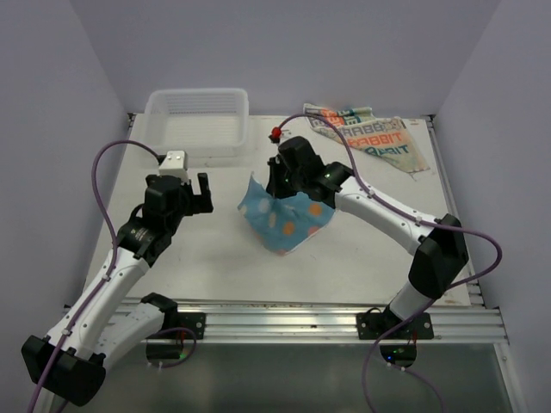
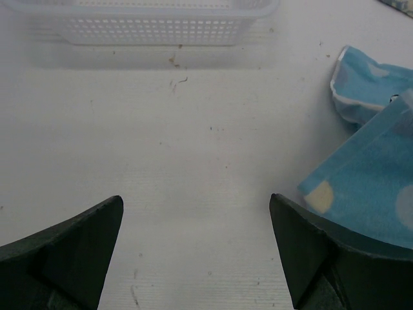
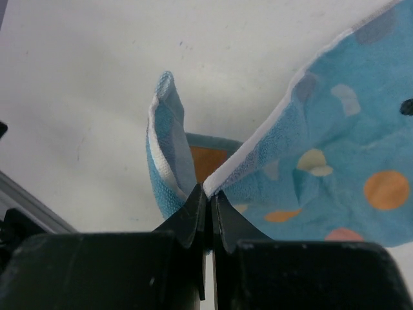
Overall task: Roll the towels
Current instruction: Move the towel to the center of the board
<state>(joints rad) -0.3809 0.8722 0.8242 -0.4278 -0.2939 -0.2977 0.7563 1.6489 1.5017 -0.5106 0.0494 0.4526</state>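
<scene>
The light blue polka-dot towel (image 1: 288, 219) lies crumpled in the middle of the table, its far edge lifted. My right gripper (image 1: 274, 188) is shut on that white-hemmed edge (image 3: 208, 188), and the cloth (image 3: 335, 155) hangs to either side of the fingertips. The cream towel with RABBIT lettering (image 1: 372, 138) lies spread at the back right. My left gripper (image 1: 191, 188) hovers open to the left of the blue towel (image 2: 371, 187), with only bare table between its fingers (image 2: 303, 248).
A white slatted plastic basket (image 1: 200, 120) stands at the back left, seen from the left wrist as the basket (image 2: 155, 26) straight ahead. White walls close in the table on three sides. A metal rail (image 1: 301, 318) runs along the near edge.
</scene>
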